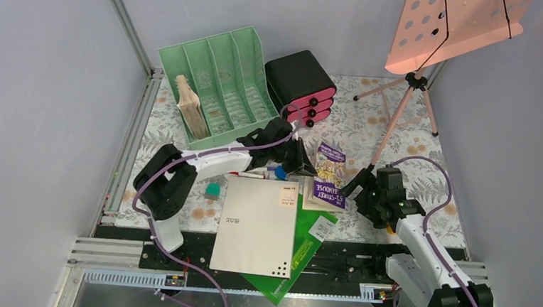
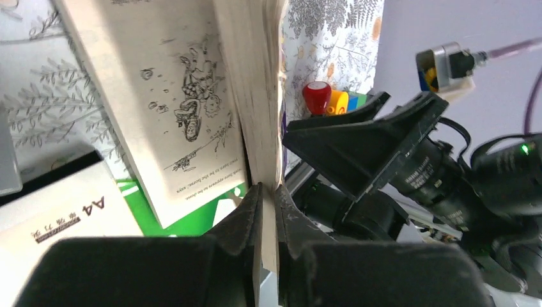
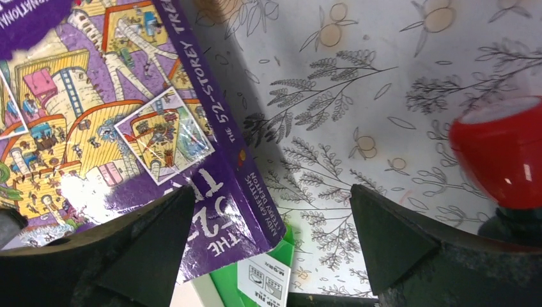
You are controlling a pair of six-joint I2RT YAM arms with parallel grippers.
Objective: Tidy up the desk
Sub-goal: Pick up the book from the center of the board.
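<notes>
Fern-and-flower cloth over the desk point(image 1: 398, 133), with grey walls close on three sides. Clamps the left gripper point(image 2: 268, 192) tight on a thin wedge of pages at one edge of the purple paperback point(image 1: 329, 175), so the book gapes open at an illustrated page. Probably meant to raise it off the pile for filing. Holds the right gripper point(image 3: 275, 236) wide apart and empty, just beside the spine, well placed to steady the book or take it over.

Leaves the paperback's near corner over the green folder point(image 1: 298, 258) and just beside the white A4 pack point(image 1: 257, 224), both jutting past the desk's near rail. Puts the left arm itself across the way to the mint-green file rack point(image 1: 217, 72), with the black drawer box point(image 1: 301, 80) right beside that. Shows a red-capped thing point(image 3: 502, 150) by the right fingers, possibly a stamp but too blurred to name.
</notes>
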